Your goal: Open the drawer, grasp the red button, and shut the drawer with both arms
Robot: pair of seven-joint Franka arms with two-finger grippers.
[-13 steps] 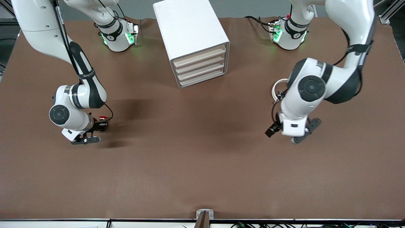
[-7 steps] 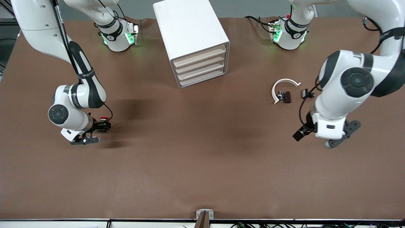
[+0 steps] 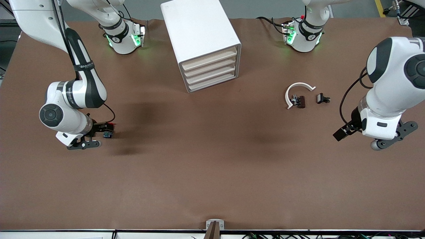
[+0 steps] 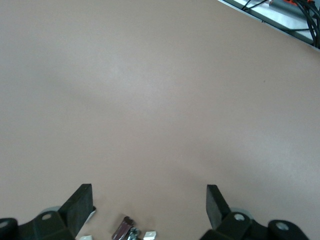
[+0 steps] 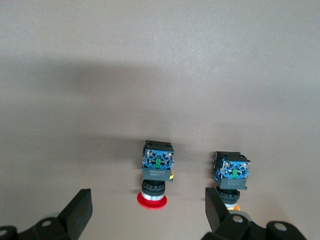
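The white cabinet [image 3: 199, 30] stands at the middle of the table near the arm bases, with all four beige drawer fronts [image 3: 210, 68] shut. The red-capped button [image 5: 155, 181] lies on its side on the table, beside a like button with a yellow-orange cap [image 5: 231, 176]. Both show in the front view near the right arm's end, the red one [image 3: 109, 125] just beside the hand. My right gripper [image 5: 148, 215] [image 3: 87, 136] is open and empty well above the red cap, one finger on either side. My left gripper [image 4: 149, 207] [image 3: 378, 132] is open and empty over bare table.
A white curved piece [image 3: 297, 89] and two small dark parts [image 3: 300, 101] [image 3: 322, 98] lie on the table between the cabinet and the left arm. Small loose parts [image 4: 125, 229] show at the edge of the left wrist view.
The left arm has swung toward its own end of the table, uncovering the white curved piece and the small dark parts. The right arm has shifted a little toward its end.
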